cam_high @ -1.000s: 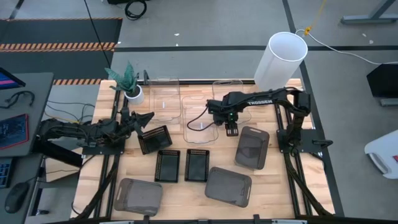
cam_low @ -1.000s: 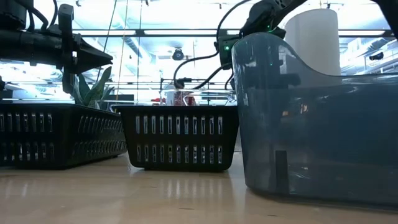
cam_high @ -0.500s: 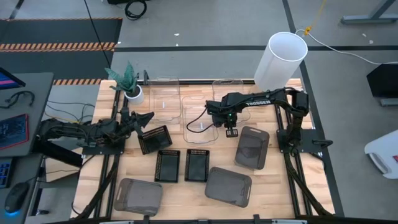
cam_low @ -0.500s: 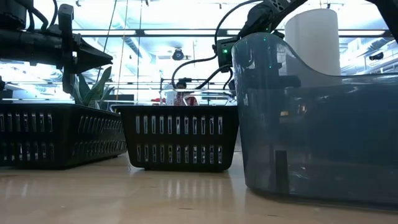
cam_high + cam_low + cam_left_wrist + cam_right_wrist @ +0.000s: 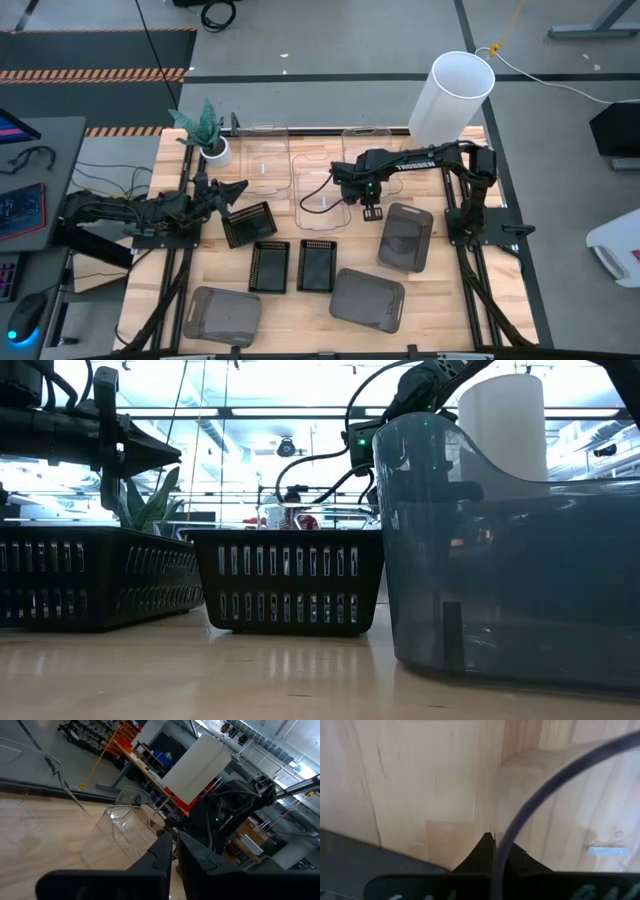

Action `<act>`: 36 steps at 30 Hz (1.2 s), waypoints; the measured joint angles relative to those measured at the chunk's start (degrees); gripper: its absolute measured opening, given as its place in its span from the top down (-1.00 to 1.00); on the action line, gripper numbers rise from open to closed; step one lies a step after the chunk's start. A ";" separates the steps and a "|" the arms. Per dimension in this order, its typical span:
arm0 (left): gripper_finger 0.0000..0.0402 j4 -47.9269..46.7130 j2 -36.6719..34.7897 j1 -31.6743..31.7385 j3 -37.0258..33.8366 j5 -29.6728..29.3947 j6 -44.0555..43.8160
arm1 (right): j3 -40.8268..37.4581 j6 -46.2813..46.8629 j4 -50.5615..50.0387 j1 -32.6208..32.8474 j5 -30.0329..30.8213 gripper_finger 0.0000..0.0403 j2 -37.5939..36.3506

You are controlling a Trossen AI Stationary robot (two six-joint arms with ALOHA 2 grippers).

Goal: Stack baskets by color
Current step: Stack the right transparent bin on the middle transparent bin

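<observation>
Wood table (image 5: 440, 300), grey floor; right gripper (image 5: 371, 211) pinching clear basket (image 5: 325, 195) rim, left gripper (image 5: 240, 186) nearly closed, empty.

Table (image 5: 440, 300): pale blond wood planks. Clear baskets (image 5: 322, 190): colourless, see-through. Small slatted baskets (image 5: 268, 266): black, walls patterned with rows of vertical slots. Larger rounded baskets (image 5: 405, 237): smoky dark grey, slightly translucent. Cylinder (image 5: 452, 98): plain white. Plant pot (image 5: 217, 151): white, holding teal-green leaves. Arms (image 5: 420, 160): black, white lettering on the right one. Floor mat (image 5: 95, 74): black, edged in orange-and-black stripes.
</observation>
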 joint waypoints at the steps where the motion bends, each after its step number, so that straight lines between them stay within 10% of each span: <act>1: 0.83 0.02 0.00 0.02 0.00 -0.01 0.00 | 0.07 0.18 -0.38 0.02 0.18 0.97 0.00; 36: 0.84 0.00 0.00 0.01 0.00 -0.01 0.00 | 31.98 13.20 -25.34 10.26 10.79 0.98 0.00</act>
